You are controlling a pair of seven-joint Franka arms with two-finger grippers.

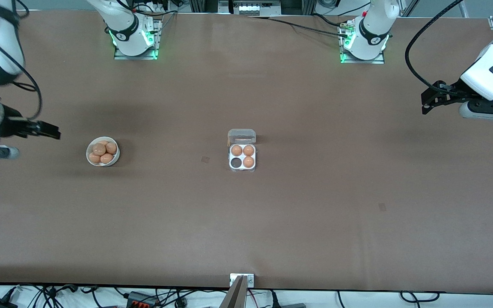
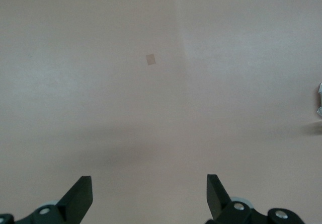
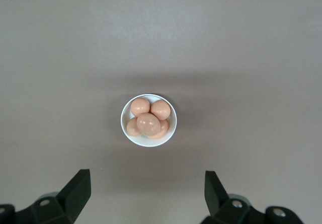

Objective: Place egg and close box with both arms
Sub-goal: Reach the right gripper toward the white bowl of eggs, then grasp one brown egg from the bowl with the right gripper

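Both grippers hanging open, empty — right gripper (image 3: pixel 146 196) facing bowl (image 1: pixel 88 157); next, judging: picking egg (image 3: pixel 148 124) for box (image 1: pixel 242 168) vacant cell — left gripper (image 2: pixel 148 196) waiting

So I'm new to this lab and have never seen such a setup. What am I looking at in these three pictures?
Two white robot arms stand at a brown table. One picture looks down from across it; the other two come from cameras on the wrists. The left gripper and right gripper are both open, holding nothing, one above each end of the table. A round white bowl of orange-brown eggs sits toward the right arm's end. In the middle is a small white egg carton, clear lid open, with three eggs and one empty cell.
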